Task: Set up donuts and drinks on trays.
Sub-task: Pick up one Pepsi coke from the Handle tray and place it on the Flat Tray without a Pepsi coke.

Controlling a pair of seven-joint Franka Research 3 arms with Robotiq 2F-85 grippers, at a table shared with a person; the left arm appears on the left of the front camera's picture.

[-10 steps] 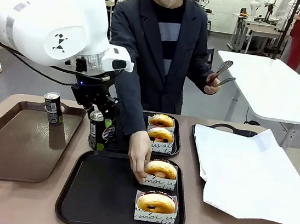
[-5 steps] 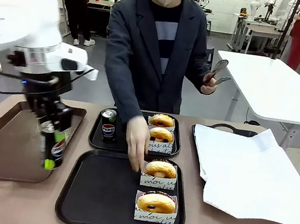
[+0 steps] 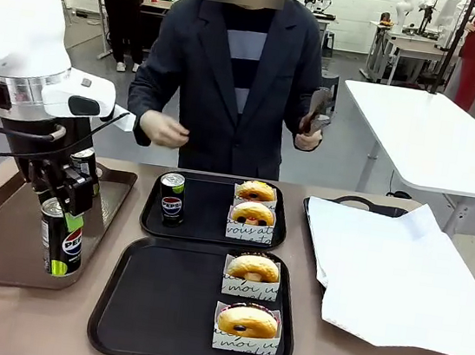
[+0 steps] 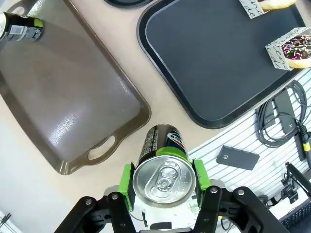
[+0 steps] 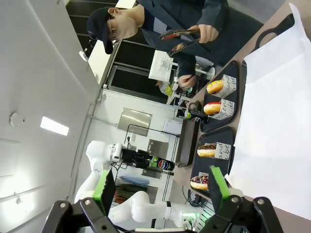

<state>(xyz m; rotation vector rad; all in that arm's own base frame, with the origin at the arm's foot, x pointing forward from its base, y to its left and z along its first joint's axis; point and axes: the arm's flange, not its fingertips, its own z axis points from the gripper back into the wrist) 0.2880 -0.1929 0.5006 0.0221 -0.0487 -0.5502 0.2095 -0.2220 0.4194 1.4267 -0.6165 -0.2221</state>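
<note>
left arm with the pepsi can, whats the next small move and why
Probably carry the can right, to the near black tray. The left pincer grips it over the brown tray, and the near tray's two donuts have no drink, unlike the far tray.

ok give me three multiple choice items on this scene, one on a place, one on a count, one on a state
1. Where does the standing Pepsi can sit?
A. the far black tray
B. the near black tray
C. the white paper

2. How many boxed donuts are on the near black tray?
A. one
B. two
C. four

3. What is the left gripper doing?
A. hanging open
B. gripping a donut box
C. gripping a can

Answers
1. A: the can stands on the far black tray, left of its two donuts.
2. B: two boxes sit along the near tray's right side.
3. C: the jaws are shut on a held can, green pads at its sides.
</note>
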